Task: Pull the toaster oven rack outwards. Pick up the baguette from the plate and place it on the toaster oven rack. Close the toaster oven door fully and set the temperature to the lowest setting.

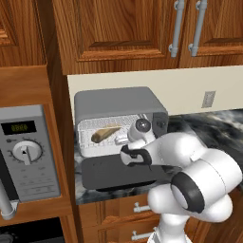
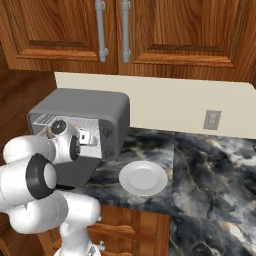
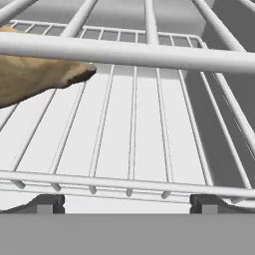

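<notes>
A dark marbled counter [image 2: 210, 165] under wooden cabinets [image 2: 165, 35] carries the toaster oven [image 1: 118, 102] at its left end, door [image 1: 116, 172] down. The baguette [image 1: 105, 134] lies on the rack [image 3: 134, 129]. The plate [image 2: 143, 178] sits near the front edge. The hand [image 3: 127, 203], fingers spread wide, holds nothing.

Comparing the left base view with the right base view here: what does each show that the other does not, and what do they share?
Left base view alone: the baguette lying on the toaster oven rack, and the silver microwave. Right base view alone: the bare white plate on the counter right of the oven. Shared: the grey toaster oven with its toaster oven door folded down, and the wall outlet.
</notes>
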{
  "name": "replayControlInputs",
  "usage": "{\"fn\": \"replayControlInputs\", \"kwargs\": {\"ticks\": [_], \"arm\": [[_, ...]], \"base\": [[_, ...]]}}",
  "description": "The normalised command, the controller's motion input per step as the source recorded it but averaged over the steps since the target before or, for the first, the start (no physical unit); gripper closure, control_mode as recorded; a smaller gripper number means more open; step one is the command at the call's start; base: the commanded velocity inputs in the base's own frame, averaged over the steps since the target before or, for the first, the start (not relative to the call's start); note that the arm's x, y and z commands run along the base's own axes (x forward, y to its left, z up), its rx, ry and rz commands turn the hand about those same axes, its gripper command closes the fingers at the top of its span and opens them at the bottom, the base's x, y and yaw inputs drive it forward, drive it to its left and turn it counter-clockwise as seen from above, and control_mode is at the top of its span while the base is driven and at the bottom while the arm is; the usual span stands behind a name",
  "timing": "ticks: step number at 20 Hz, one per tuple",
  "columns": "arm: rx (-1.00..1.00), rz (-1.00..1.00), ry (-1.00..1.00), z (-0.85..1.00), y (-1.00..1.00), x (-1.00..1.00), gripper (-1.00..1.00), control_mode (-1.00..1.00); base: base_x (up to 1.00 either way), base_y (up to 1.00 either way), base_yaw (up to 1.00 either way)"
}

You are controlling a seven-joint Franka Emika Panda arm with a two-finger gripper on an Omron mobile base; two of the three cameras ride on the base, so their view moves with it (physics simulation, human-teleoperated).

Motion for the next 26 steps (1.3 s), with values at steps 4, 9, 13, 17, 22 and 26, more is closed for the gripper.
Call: {"fn": "replayControlInputs", "kwargs": {"ticks": [4,9,13,17,22,26], "arm": [[0.00,0.00,-0.11,0.13,0.00,0.32,-1.00,-1.00],[0.00,0.00,-0.12,0.15,0.00,0.02,-1.00,-1.00],[0.02,0.00,-0.15,0.35,0.00,-0.84,-1.00,-1.00],[0.05,0.00,-0.21,0.82,0.00,-0.91,-1.00,-1.00],[0.15,0.00,0.04,0.69,-0.01,-0.78,-1.00,-1.00],[0.20,0.01,0.35,0.24,-0.12,-0.58,-1.00,-1.00]], "base": [[0.00,0.00,0.00],[0.00,0.00,0.00],[0.00,0.00,0.00],[0.00,0.00,0.00],[0.00,0.00,0.00],[0.00,0.00,0.00]]}}
